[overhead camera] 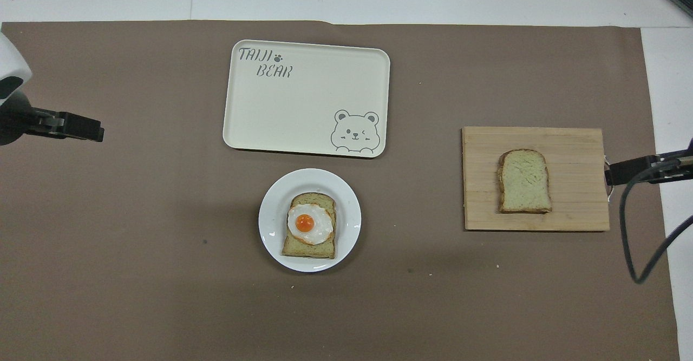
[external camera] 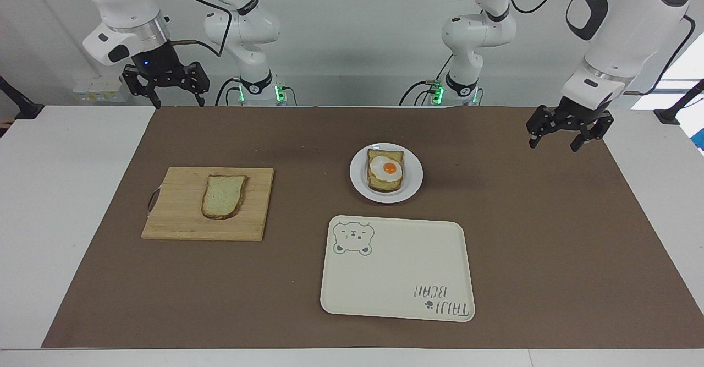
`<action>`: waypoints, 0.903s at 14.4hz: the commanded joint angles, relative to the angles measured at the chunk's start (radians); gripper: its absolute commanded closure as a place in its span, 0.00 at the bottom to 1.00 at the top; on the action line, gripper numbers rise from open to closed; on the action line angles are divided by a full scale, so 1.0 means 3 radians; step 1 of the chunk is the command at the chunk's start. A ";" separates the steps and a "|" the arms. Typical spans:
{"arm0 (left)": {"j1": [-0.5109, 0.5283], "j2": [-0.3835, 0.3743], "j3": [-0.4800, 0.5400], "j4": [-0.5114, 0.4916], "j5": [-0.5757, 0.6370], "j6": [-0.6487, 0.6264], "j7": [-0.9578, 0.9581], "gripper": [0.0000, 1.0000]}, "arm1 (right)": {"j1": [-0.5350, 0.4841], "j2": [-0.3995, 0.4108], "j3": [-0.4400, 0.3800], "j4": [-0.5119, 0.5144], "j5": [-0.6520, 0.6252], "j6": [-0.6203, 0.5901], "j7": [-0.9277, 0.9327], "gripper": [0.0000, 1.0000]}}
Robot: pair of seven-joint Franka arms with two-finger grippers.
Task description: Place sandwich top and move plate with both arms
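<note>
- Sandwich top first: you have it lying flat on the wooden cutting board, toward the right arm's end of the table, its long axis running nearer-to-farther from the robots with the rounded end pointing away from them.
- Tray with the bear drawing sits farther from the robots than the plate, just beside it and not touching.
- Plate carries the toast slice with a fried egg, well apart from the board.
- Right gripper hangs over the mat's side edge by the board, fingers spread, holding nothing; it is the closer one to the bread, so I would expect you to reach with it.
- Left gripper waits over the mat's other end, released and empty as far as the slant shows.
</note>
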 commanded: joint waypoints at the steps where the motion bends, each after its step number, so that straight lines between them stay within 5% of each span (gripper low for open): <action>1: -0.0023 -0.0028 0.0011 0.0315 0.0074 -0.0502 0.0024 0.00 | -0.0009 -0.0069 0.0005 -0.0076 0.0022 0.0052 -0.0020 0.00; 13: -0.0013 -0.0089 -0.0005 0.0220 0.0038 -0.0505 0.0013 0.00 | -0.0014 -0.0064 0.0005 -0.0081 0.0022 0.0083 -0.0060 0.00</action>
